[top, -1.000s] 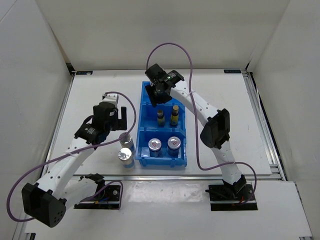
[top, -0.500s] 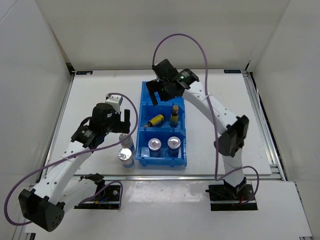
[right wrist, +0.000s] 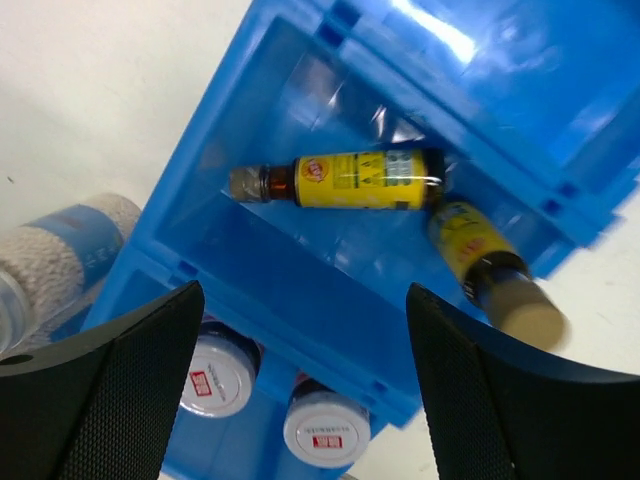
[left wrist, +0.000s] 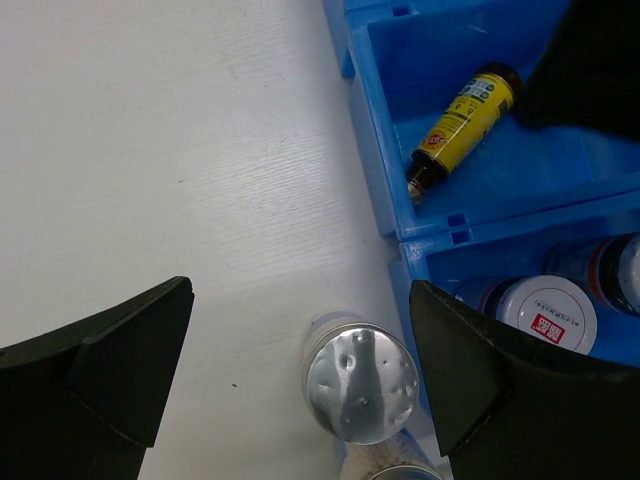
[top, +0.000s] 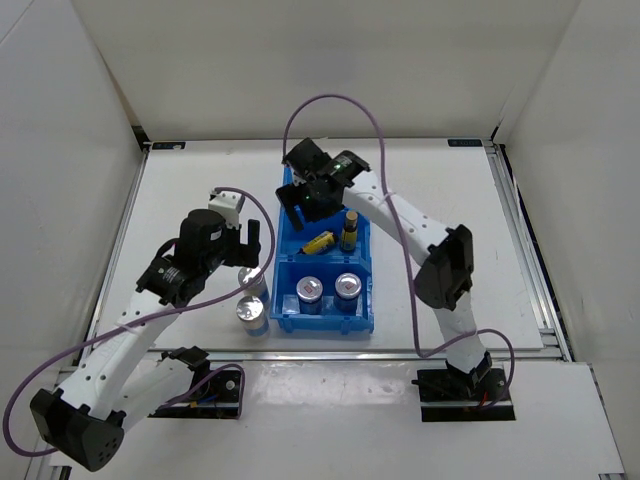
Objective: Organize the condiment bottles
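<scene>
Two silver-capped shakers (top: 253, 283) (top: 251, 313) stand on the table left of the blue bin (top: 283, 268). My left gripper (top: 248, 250) is open just above them; the nearer cap (left wrist: 362, 385) sits below its fingers, untouched. In the bin's middle compartment one amber bottle (top: 318, 243) (right wrist: 350, 180) lies on its side and the other (top: 350, 230) (right wrist: 490, 260) stands upright. Two red-and-white jars (top: 311, 291) (top: 347, 287) stand in the near compartment. My right gripper (top: 306, 195) is open and empty above the far end of the bin.
The bin's far compartment (right wrist: 520, 90) shows nothing inside. White walls enclose the table at the back and both sides. The shakers show at the left edge of the right wrist view (right wrist: 60, 260), close to the bin's wall.
One amber bottle that stood upright under my right gripper now lies on its side. The right gripper rose, then swung back left. My left gripper moved nearer the shakers.
</scene>
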`<state>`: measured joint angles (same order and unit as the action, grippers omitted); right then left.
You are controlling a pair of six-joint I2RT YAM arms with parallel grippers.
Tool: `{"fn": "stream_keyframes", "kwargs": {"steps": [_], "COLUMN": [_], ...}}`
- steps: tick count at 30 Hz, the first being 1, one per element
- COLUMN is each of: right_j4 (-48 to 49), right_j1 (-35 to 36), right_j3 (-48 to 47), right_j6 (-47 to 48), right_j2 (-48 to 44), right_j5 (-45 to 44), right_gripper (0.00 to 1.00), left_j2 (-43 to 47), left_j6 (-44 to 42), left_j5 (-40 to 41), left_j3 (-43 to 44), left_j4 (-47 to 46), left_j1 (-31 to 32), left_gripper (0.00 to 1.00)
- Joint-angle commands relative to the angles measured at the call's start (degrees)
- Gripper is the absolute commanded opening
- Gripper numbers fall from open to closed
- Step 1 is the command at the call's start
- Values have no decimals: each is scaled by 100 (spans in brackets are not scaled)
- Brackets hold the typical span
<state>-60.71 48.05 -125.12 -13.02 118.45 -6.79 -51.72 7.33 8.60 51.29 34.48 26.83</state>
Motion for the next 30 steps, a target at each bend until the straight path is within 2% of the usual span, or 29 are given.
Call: {"fn": "stream_keyframes", "kwargs": {"steps": [1,5,10,13,17,22,27,30], "right_j4": [-257,-117,374,804,1226,1351,1500,1449], "right_j1": [46,46,-6,-6,-6,-59,-182,-296], "right_j3": [-320,-373,-373,22,549,691,1208,1131], "right_j6": [141,737,2195,2916,4006,5472,6432,6513], "right_j2": [265,494,635,512,214,388,459,740], "right_j5": [379,433,486,799,1188,548,880,1152], "right_gripper": [85,87,75,65,65,67,65,65], "left_j2": [154,102,101,49,48,-4,-57,-110], "left_j6": [-21,31,31,31,31,31,31,31], "left_j5": [247,300,300,353,353,353,353,353], "left_j3": [101,101,101,101,101,101,101,101], "left_j4": [-20,-20,-20,-20,-20,-20,-20,-20], "left_j1": [15,15,15,15,15,15,15,15], "left_gripper": [100,100,100,100,100,100,100,100]}}
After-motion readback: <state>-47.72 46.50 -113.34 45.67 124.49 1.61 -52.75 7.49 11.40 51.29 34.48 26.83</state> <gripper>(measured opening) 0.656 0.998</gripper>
